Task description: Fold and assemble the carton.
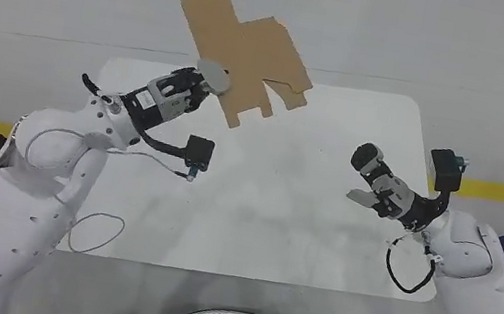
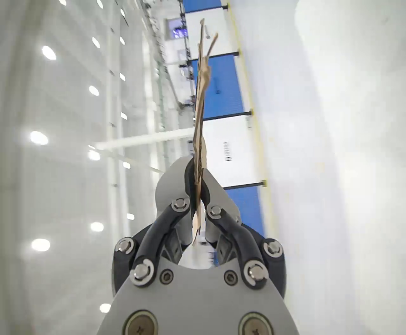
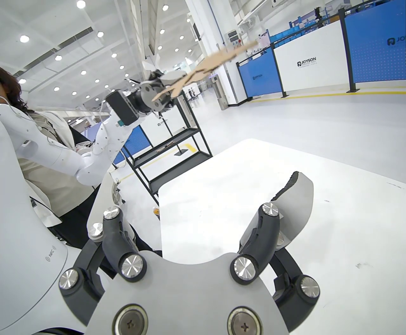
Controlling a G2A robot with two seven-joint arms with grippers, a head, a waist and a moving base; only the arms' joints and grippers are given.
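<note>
The carton (image 1: 246, 49) is a flat, unfolded brown blank. It is held in the air over the far left edge of the table (image 1: 320, 230), and part of it reaches past that edge. The left gripper (image 1: 207, 78) pinches its near edge. The top view shows its spread panels and flaps. In the left wrist view the carton (image 2: 200, 120) stands edge-on, clamped between black pads (image 2: 189, 180). The right wrist view shows it side-on, well above the tabletop. The right gripper (image 1: 364, 179) hangs over the table's right side, jaws spread.

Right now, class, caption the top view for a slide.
Left gripper holds the flat carton aloft; right gripper open over the table.
</note>
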